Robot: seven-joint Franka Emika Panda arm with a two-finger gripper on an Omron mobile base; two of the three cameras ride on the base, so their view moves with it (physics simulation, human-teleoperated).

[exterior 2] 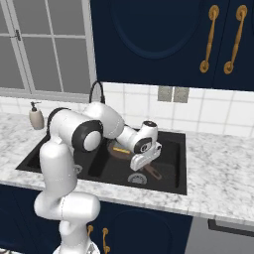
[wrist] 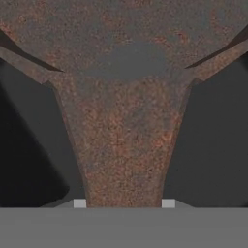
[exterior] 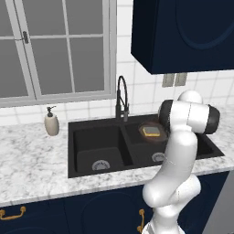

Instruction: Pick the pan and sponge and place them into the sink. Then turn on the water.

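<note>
Held up over the floor of the sink's (exterior: 73, 151) right basin is the pan (exterior: 147, 137), toward the back wall of that basin, with the sponge (exterior: 151, 131) resting inside it, yellow with a grey-blue top. From the right base view the pan's (exterior 2: 119, 153) long handle (exterior 2: 153, 172) runs out toward the front right of the basin, past the round silver drain (exterior 2: 137, 179). The gripper (exterior 2: 147, 159) reaches down into this basin and is clenched on that handle; in the hand view the rusty brown handle (wrist: 126, 160) runs up between the two finger tips (wrist: 79, 203) and widens into the pan's body. The left basin holds only its own drain (exterior: 100, 165). Behind the divider, at the sink's back edge, stands a black faucet (exterior: 121, 98). A beige soap dispenser (exterior: 51, 122) stands on the marble counter (exterior: 32, 160) near its back edge, left of the sink.
</note>
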